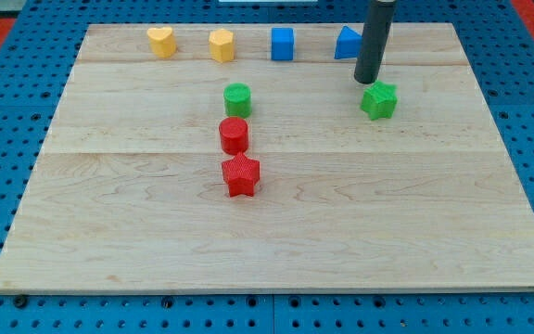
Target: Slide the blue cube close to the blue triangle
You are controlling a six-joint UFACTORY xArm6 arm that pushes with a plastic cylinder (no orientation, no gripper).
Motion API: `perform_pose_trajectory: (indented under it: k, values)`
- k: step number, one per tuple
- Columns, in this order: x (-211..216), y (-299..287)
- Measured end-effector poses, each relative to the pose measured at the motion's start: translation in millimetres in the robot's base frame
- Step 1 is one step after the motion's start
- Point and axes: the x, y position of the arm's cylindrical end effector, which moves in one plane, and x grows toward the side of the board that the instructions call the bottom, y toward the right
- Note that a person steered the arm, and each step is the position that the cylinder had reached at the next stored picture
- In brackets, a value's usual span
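We are looking at a pale wooden table (pixel 276 232) resting on a blue pegboard (pixel 7 121). Our end effector is a plain dark rod with nothing to open, close or hold, and my tip (pixel 367 82) is sitting far on the right, just beside the far-left edge of the green star (pixel 379 99), though we cannot tell whether the two are touching.

The blue cube (pixel 282 44) is sitting in the far row, a little right of centre; it is showing a bright blue top face and a darker near face, squarely set. The blue triangle (pixel 347 43) is lying to its right, close but apart, and the rod is partly hiding its right side.

Left of the cube, the yellow hexagonal block (pixel 222 44) and the yellow heart (pixel 161 42) are completing the far row. Nearer to us, the green cylinder (pixel 237 98), the red cylinder (pixel 234 135) and the red star (pixel 241 175) are forming a short column near the centre, close to one another.
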Motion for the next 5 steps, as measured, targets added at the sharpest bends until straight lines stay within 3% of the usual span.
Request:
perform_pose_trajectory:
  k: [2,4,5]
  values:
    - [-0.1,-1.3]
    - [-0.9,-73.3]
    - [-0.9,-73.6]
